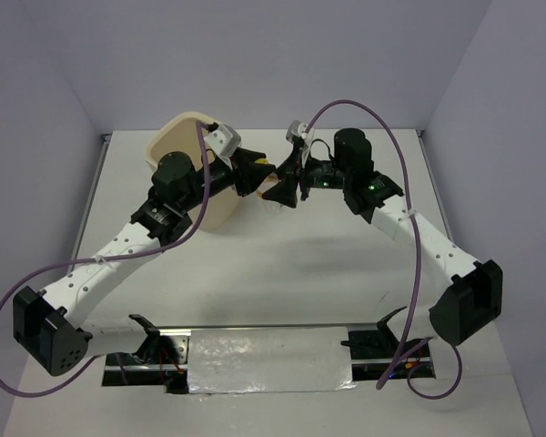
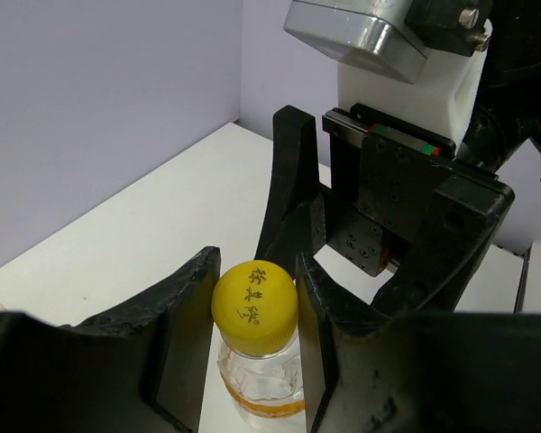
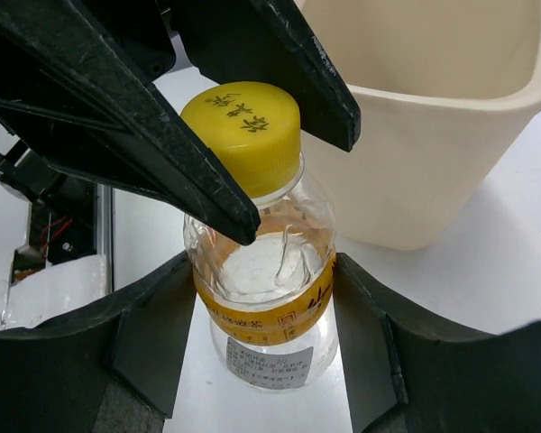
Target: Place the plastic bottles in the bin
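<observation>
A tiny clear plastic bottle (image 3: 261, 334) with a yellow cap (image 3: 243, 126) and a yellow label band sits between both grippers, right beside the cream bin (image 3: 433, 117). My right gripper (image 3: 261, 298) is shut on the bottle's body. My left gripper (image 2: 254, 311) is shut on the yellow cap (image 2: 254, 305), and its black fingers (image 3: 207, 189) reach in from above in the right wrist view. From the top view, the left gripper (image 1: 253, 173) and right gripper (image 1: 287, 187) meet nose to nose at the bin's (image 1: 187, 137) right side. No other bottles show.
The bin stands at the table's back, behind the left arm's wrist. Purple cables loop off both arms. A metal strip (image 1: 268, 360) lies along the near edge between the arm bases. The room's walls close in the table on three sides.
</observation>
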`<move>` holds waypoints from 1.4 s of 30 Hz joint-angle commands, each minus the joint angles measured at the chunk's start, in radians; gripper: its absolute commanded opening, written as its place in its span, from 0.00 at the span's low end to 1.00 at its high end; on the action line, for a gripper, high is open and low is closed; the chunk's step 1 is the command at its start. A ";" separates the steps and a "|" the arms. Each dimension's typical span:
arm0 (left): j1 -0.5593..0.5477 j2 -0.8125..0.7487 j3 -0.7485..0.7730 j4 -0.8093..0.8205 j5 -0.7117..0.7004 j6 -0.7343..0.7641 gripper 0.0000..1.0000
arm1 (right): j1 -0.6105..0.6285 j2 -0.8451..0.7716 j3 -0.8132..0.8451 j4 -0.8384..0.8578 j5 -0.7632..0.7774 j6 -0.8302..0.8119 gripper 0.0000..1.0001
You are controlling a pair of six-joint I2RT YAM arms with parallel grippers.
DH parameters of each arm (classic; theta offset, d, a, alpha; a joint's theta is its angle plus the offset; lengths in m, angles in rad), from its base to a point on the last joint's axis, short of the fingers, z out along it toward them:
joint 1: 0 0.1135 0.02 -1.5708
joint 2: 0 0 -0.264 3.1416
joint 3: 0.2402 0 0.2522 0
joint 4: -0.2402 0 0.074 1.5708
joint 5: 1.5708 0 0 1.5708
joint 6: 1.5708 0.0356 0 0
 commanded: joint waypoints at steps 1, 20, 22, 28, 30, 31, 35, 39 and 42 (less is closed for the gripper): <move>0.009 -0.044 0.031 0.032 0.004 -0.008 0.13 | 0.005 -0.062 -0.007 0.063 0.013 0.029 0.48; 0.300 -0.027 0.265 -0.147 -0.529 -0.095 0.04 | -0.182 -0.232 -0.279 0.249 0.237 0.320 1.00; 0.367 -0.018 0.216 -0.137 -0.531 -0.140 0.10 | -0.203 -0.278 -0.323 0.256 0.338 0.368 1.00; 0.421 -0.001 0.138 -0.124 -0.441 -0.177 0.92 | -0.211 -0.397 -0.386 0.183 0.553 0.350 1.00; 0.421 -0.006 0.135 -0.120 -0.421 -0.174 0.99 | -0.213 -0.444 -0.403 0.157 0.640 0.359 1.00; 0.421 -0.004 0.146 -0.132 -0.419 -0.172 0.99 | -0.213 -0.461 -0.409 0.152 0.691 0.362 1.00; 0.421 -0.001 0.237 -0.227 -0.415 -0.146 0.99 | -0.214 -0.535 -0.437 0.129 0.745 0.370 1.00; 0.427 0.008 0.342 -0.380 -0.454 -0.152 0.99 | -0.213 -0.558 -0.435 0.057 0.821 0.405 1.00; 0.465 -0.004 0.350 -0.455 -0.504 -0.189 0.99 | -0.213 -0.573 -0.431 0.004 0.912 0.440 1.00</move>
